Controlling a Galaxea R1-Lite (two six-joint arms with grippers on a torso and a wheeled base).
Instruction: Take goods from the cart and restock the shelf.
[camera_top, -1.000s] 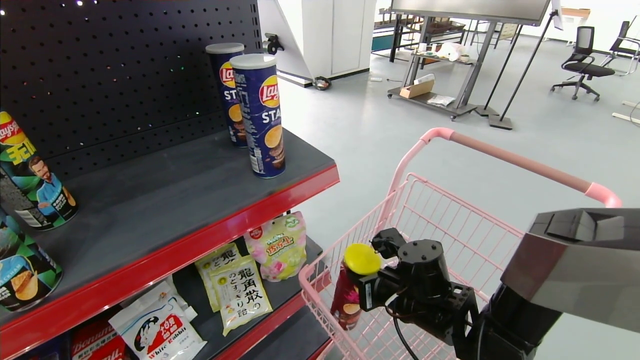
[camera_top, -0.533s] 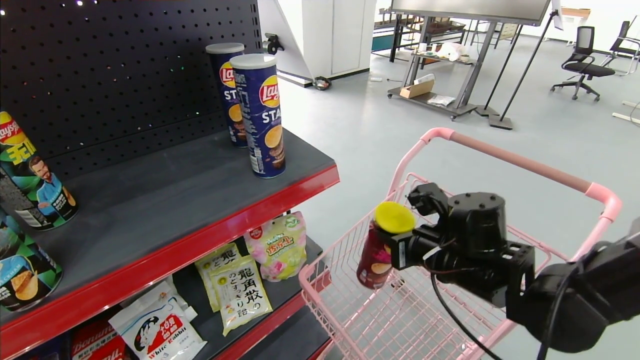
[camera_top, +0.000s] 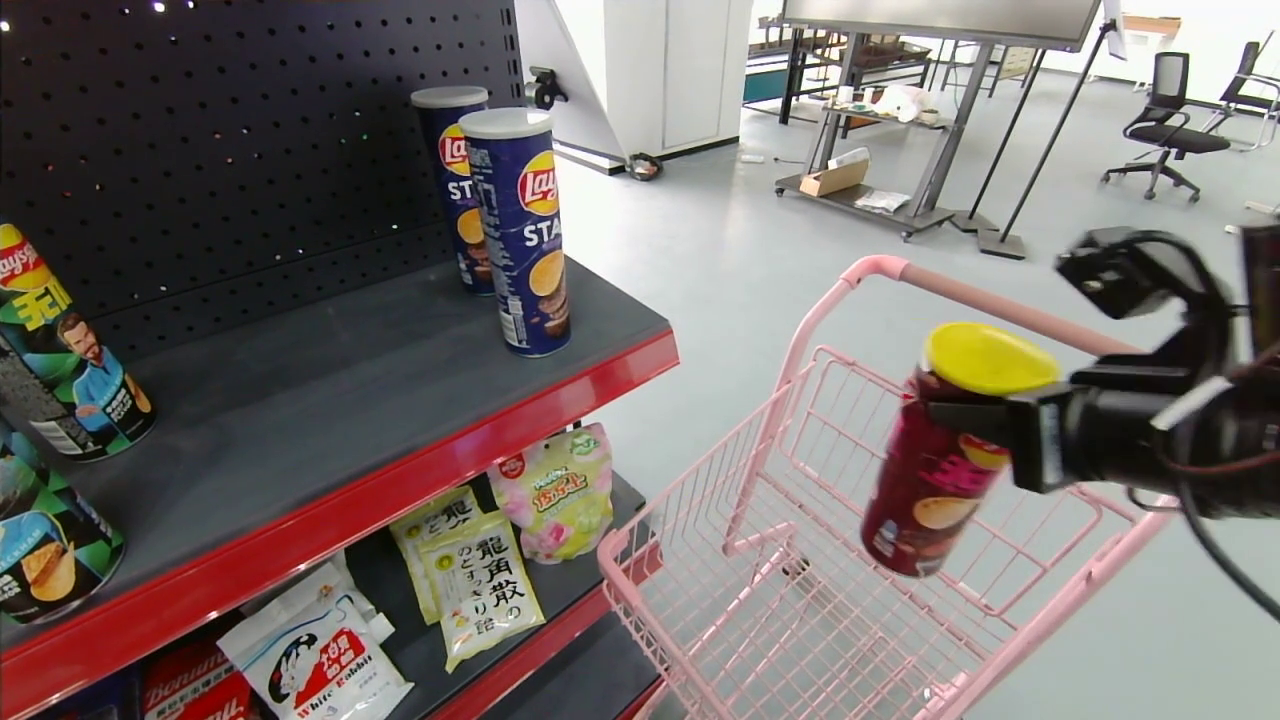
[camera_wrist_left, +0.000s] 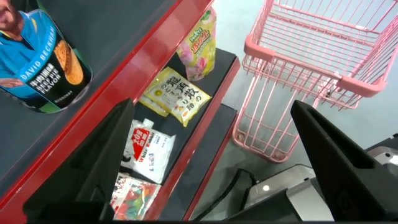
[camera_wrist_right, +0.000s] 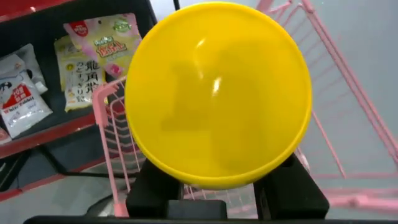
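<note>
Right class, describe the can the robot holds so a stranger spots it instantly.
Find the pink cart beside the shelf. Above its basket, the right gripper holds a tilted can. It alone is dark red with a yellow lid; the shelf cans are blue or green.

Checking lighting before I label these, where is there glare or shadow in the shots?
Right wrist view: small white glints and a faint dark patch on the yellow lid of the can. Head view: coloured light specks on the pegboard; snack bags partly shaded under the top shelf.
</note>
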